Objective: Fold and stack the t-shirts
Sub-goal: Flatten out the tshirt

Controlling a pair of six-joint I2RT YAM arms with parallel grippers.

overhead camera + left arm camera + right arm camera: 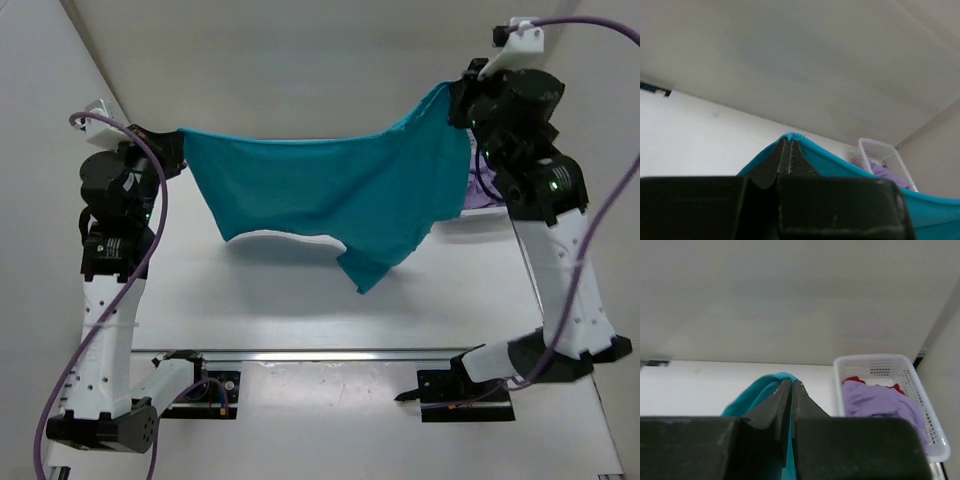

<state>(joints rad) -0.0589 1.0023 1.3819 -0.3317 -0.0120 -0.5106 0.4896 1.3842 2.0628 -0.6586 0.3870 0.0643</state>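
Surface: white table [300,310], pale walls behind.
Teal short-sleeved fabric t-shirt [340,190]: aloft, stretched between both claws, lower edge sagging clear of the table.
Left gripper [172,150]: clenched on the left top corner.
Right gripper [456,102]: clenched on the right top corner.
Purpose, judged: spread taut for laying flat before folding.
White plastic mesh basket [925,405], far right: lavender fabric shirt [880,402] and deep red fabric shirt [854,380] inside.

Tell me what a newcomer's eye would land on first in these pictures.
The teal t-shirt hangs spread in mid-air above the table, pinched at one end by the left gripper and at the other by the right gripper. Next comes the white mesh basket at the table's far right, holding a lavender shirt with a red shirt peeking out behind it.
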